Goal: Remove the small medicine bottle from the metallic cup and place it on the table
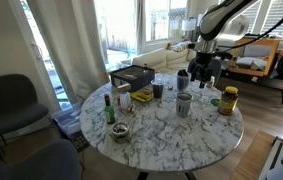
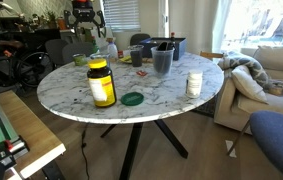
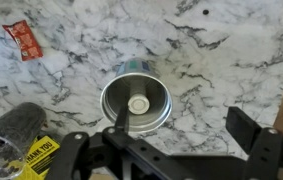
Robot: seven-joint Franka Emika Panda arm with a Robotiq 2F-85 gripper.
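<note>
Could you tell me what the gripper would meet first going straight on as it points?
Likely the rim of the metallic cup: in the wrist view one finger of the open gripper overlaps it, beside the medicine bottle. Depth is unclear.

The metallic cup (image 3: 153,95), a silver-grey tumbler with no handle, stands upright on the white, grey-veined marble tabletop (image 3: 221,50). The wrist view looks down into its open round mouth. The small medicine bottle (image 3: 138,103) stands inside, white cap up, near the centre.
</note>
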